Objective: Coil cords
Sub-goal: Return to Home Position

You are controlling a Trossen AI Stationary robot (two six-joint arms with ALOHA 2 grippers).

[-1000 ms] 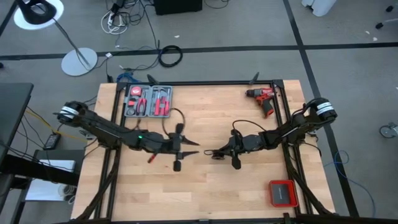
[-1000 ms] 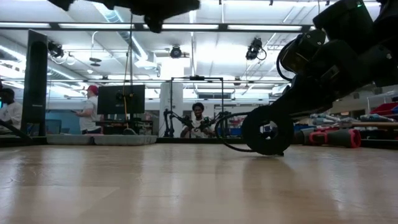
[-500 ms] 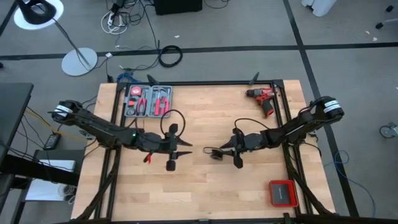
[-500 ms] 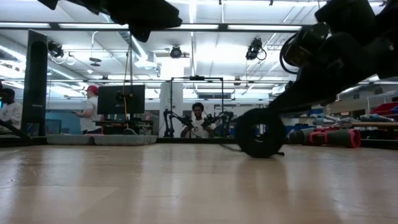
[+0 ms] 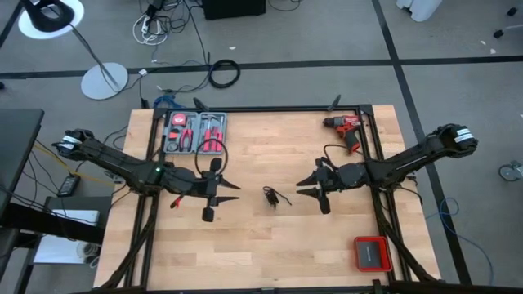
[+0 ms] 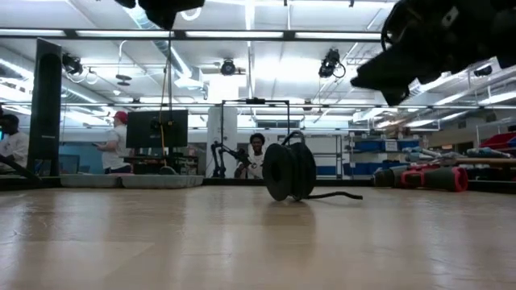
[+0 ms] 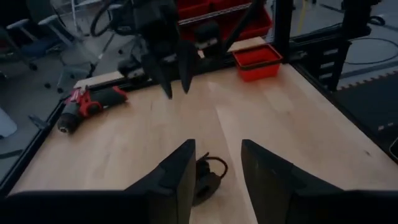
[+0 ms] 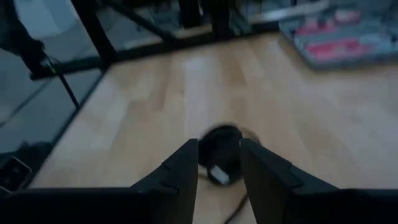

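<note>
Left fingers [image 7: 180, 180], right fingers [image 8: 183, 177]: open, empty, pulled back. Released spooled cord [image 5: 271, 196], now free on table [image 5: 245, 245] between. Coiling judged done.

One spooled cord [image 5: 270, 196] stands between left gripper [image 5: 237, 193] and right gripper [image 5: 299, 187]; nearby table [image 5: 270, 245] free.

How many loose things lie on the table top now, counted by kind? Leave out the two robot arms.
Coiled black cord: 1
Red drill: 1
Tray of red-handled hand tools: 1
Red box: 1
Total: 4
</note>
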